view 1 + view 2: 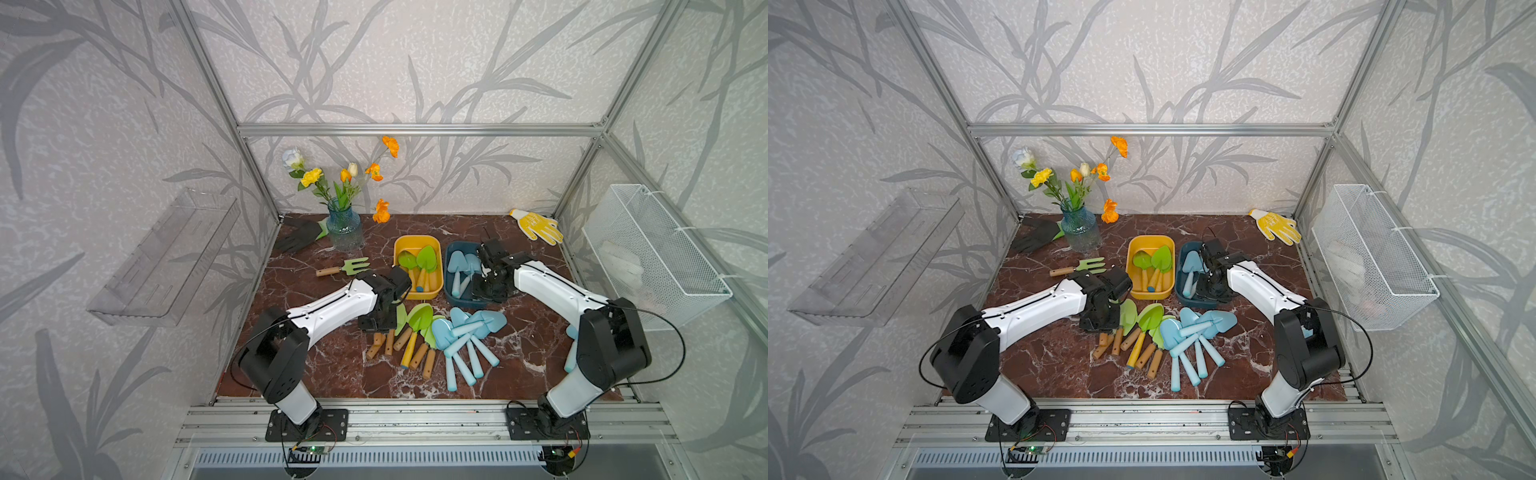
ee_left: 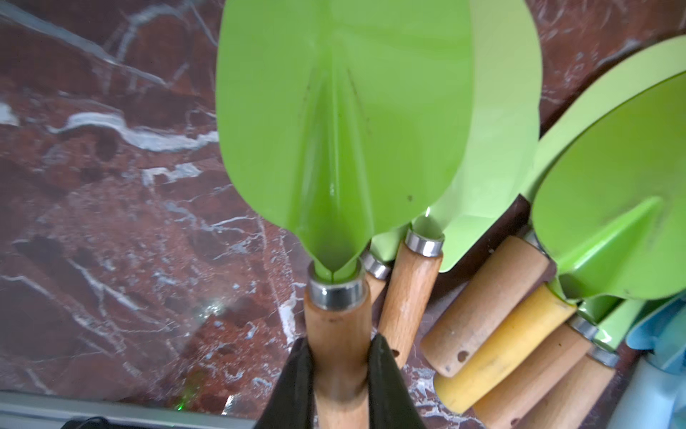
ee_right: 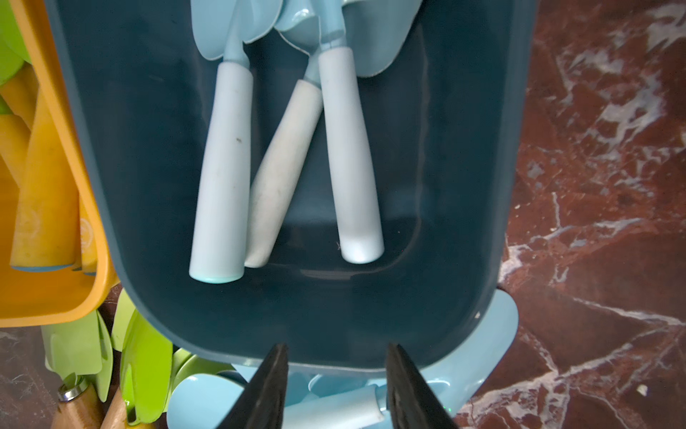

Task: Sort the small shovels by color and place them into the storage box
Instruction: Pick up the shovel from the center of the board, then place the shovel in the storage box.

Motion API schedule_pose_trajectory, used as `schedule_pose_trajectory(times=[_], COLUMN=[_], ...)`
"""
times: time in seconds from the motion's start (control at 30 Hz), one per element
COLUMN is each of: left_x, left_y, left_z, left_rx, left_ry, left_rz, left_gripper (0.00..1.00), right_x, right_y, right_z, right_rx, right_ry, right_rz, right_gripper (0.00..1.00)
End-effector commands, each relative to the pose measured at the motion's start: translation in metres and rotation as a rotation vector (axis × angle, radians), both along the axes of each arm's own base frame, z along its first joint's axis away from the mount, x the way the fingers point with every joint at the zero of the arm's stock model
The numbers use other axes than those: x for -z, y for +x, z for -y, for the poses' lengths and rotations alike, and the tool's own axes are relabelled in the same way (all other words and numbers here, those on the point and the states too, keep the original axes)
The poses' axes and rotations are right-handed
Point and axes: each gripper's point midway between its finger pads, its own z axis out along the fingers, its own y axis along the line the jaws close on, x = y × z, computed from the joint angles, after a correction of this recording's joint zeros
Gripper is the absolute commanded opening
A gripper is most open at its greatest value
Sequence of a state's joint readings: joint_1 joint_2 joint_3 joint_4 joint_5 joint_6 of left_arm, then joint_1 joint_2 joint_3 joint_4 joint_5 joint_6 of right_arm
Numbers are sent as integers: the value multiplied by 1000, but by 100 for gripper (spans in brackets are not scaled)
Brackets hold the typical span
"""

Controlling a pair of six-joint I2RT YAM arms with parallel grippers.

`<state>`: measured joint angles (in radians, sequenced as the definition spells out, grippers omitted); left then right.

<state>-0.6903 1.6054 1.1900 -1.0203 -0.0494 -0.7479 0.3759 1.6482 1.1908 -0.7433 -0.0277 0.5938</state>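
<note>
My left gripper (image 2: 339, 371) is shut on the wooden handle of a green-bladed shovel (image 2: 334, 130) at the left end of the green pile (image 1: 417, 320) on the table. Beside that pile lies a heap of light blue shovels (image 1: 469, 328). Behind them stand a yellow storage box (image 1: 399, 249) holding green shovels (image 1: 424, 259) and a dark blue storage box (image 3: 464, 185) holding three blue shovels (image 3: 222, 167). My right gripper (image 3: 337, 367) hangs open over the blue box's near rim, with nothing between its fingers. In both top views the wrists hide the fingertips.
A green three-pronged fork (image 1: 347, 268) lies left of the yellow box. A blue vase of flowers (image 1: 344, 228) and a black glove (image 1: 301, 237) sit at the back left, a yellow glove (image 1: 536, 226) at the back right. A wire basket (image 1: 656, 257) hangs on the right wall.
</note>
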Motion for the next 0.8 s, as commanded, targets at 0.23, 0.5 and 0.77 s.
schedule_pose_trajectory(times=[0.23, 0.5, 0.77], left_x=[-62, -39, 3], left_y=[65, 128, 158], left_z=[43, 85, 82], left_rx=[169, 259, 186], left_ry=[-24, 0, -10], left_rz=[125, 92, 55], left_gripper=[0, 0, 0], right_x=[-8, -13, -20], right_y=[-8, -23, -38], right_z=[10, 32, 61], right_rx=[17, 59, 124], right_ry=[-19, -47, -66], right_rz=[28, 24, 35], right_gripper=[45, 45, 45])
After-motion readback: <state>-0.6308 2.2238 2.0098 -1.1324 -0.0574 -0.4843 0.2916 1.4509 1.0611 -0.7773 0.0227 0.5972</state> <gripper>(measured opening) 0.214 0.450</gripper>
